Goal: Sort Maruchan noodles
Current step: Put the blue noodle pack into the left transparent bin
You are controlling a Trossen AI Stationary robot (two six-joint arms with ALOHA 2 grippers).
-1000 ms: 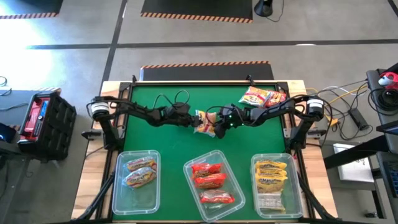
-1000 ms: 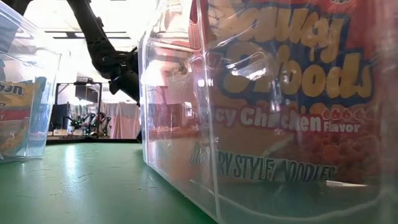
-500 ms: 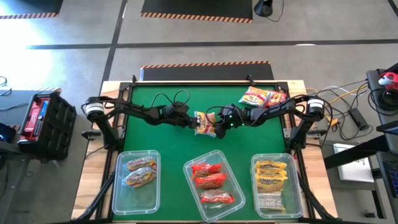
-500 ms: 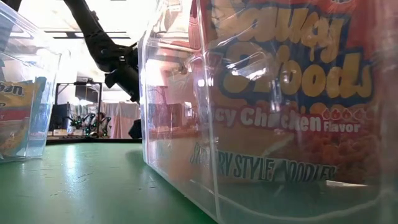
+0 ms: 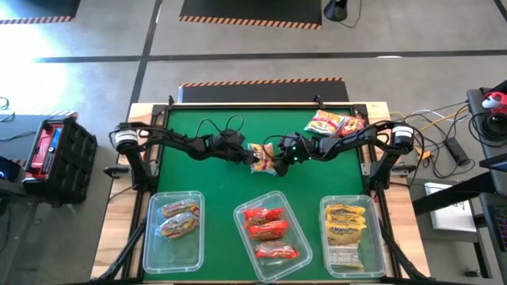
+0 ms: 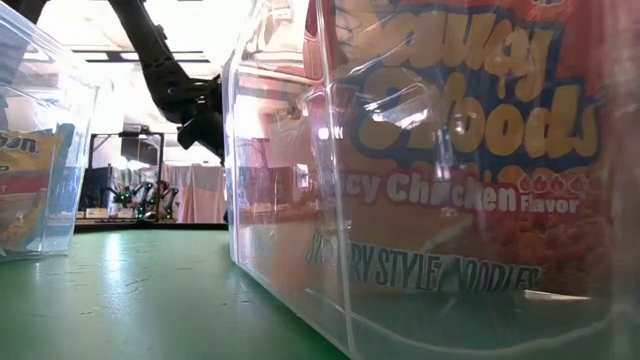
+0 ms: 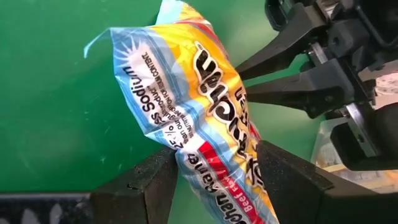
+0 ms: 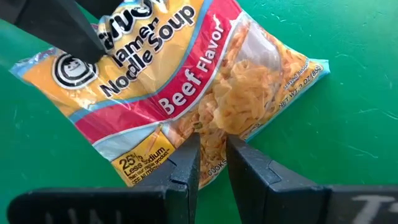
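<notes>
Across a green table [image 5: 214,174], two dark robot arms meet at mid-field over a single ramen packet, a handover that appears to decide which container it joins. Three clear bins line the near edge, each keeping one kind apart: the left bin [image 5: 149,237] holds orange-pink packets [image 5: 178,219], the middle bin [image 5: 241,237] red packets [image 5: 268,231], the right bin [image 5: 326,237] yellow packets [image 5: 346,222]. A small unsorted pile [image 5: 334,124] waits at the far right of the table, close by the right arm's base, presumably next in line.

Between the arms hangs the Beef Flavor packet [image 7: 205,124], lifted off the cloth so both grippers can reach it. The left gripper [image 7: 214,177] is still open around one end of the packet, its fingers standing wide on either side of the crinkled wrapper. The right gripper [image 8: 211,158] pinches the opposite edge [image 8: 208,152] of the same packet, its fingers nearly together on the thin plastic seam. With only that edge held, the packet is in the air between the two arms, over the middle of the table and well short of any bin. Judging by its yellow-and-red label, sorting remains unfinished here.
</notes>
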